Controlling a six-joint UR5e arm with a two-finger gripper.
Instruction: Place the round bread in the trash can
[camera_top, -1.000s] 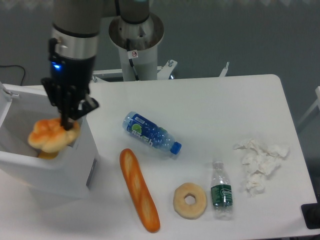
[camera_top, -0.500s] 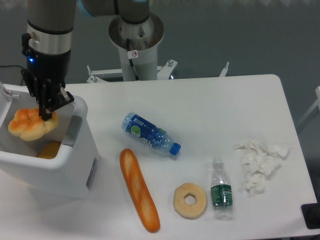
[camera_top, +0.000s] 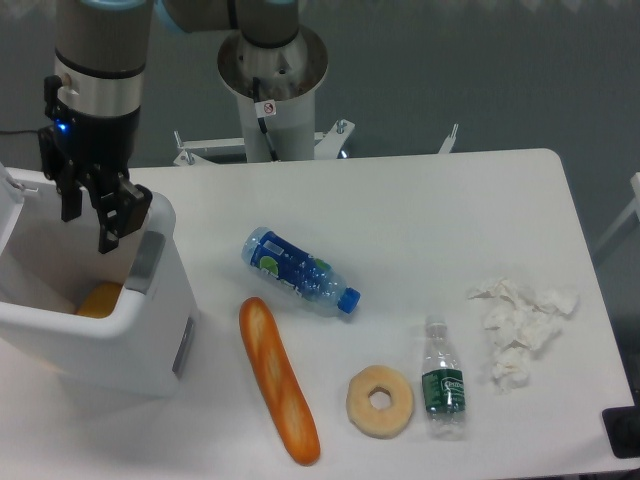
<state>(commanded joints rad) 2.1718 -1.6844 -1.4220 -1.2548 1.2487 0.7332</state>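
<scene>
My gripper (camera_top: 90, 222) hangs open over the open top of the trash can (camera_top: 120, 345), a white boxy bin at the table's left edge, and nothing is between its fingers. The round bread is out of view. Inside the bin an orange patch (camera_top: 100, 298) shows low against the right wall, and I cannot tell what it is. The bin's grey panel (camera_top: 148, 262) sits just right of the gripper.
A blue-labelled bottle (camera_top: 298, 271) lies right of the bin. A long orange baguette (camera_top: 278, 380), a pale ring bread (camera_top: 380, 401) and a small green-labelled bottle (camera_top: 443, 380) lie near the front edge. Crumpled tissues (camera_top: 520, 325) are at the right. The arm's base (camera_top: 272, 70) stands behind the table.
The gripper carried the round bread leftward over the bin, then opened. The bread has left the fingers and no longer shows.
</scene>
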